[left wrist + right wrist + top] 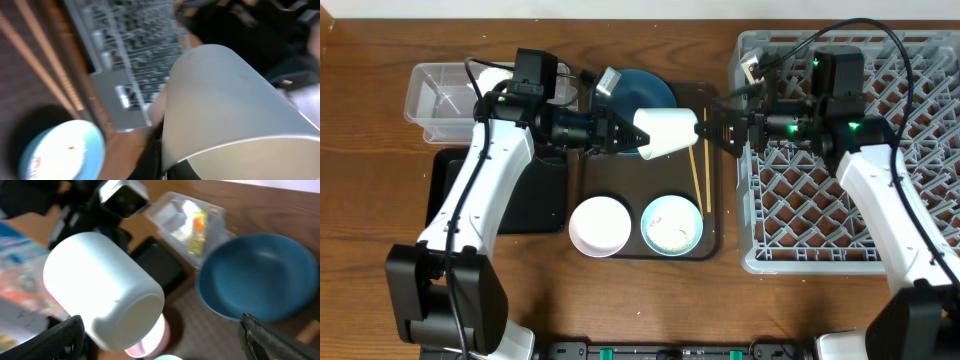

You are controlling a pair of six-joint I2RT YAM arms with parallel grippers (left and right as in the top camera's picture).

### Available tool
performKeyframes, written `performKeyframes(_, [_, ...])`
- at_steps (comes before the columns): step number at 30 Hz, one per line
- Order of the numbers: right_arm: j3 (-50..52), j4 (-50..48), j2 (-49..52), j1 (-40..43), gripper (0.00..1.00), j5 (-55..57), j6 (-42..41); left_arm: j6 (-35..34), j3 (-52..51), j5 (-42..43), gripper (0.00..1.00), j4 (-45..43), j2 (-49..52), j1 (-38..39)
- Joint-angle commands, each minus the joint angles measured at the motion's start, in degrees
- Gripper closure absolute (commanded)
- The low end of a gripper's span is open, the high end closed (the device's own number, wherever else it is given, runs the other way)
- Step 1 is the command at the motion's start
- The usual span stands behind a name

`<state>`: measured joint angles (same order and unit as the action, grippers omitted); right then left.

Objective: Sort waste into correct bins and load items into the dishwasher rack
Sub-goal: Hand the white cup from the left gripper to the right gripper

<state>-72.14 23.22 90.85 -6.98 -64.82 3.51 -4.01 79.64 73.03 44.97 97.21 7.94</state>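
One grey dishwasher rack [800,205], right edge of desk. One dark blue plate [650,88], far edge, centre. One white cup [668,132], lifted on its side, long axis left to right, base toward the rack; left hand [628,132] grips its mouth end. Right hand [728,126]: fingers spread, empty, just beside the base.

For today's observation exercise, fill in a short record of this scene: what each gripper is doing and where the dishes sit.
left gripper: shut on white cup, held on its side
right gripper: open, facing the cup's base
brown tray: dark blue plate, chopsticks, white bowl, light blue bowl
clear tub: snack wrapper inside
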Motion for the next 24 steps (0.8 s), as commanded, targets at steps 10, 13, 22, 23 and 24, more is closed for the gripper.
performKeyframes(10, [-0.09, -10.19, 5.79, -3.21, 0.08, -20.35, 2.58, 1.88, 0.96, 8.83, 0.94, -0.22, -0.13, -0.31])
performKeyframes(13, [-0.09, -12.04, 5.81, -4.31, 0.11, -20.9, 2.54, 1.9, 0.96, 8.83, 0.94, -0.22, -0.13, -0.26])
performKeyframes(22, [-0.09, -15.13, 5.81, -5.77, 0.44, -22.25, 0.79, 2.12, 0.94, 8.59, 0.94, -0.24, -0.13, -0.22])
performKeyframes(23, [-0.09, -15.13, 5.81, -5.79, 0.46, -22.25, 0.79, 2.12, 0.96, 8.59, 0.93, -0.24, -0.13, -0.2])
performKeyframes(24, [-0.09, -15.13, 5.81, -5.79, 0.48, -22.25, 0.79, 2.12, 0.96, 8.57, 0.9, -0.24, -0.13, -0.2])
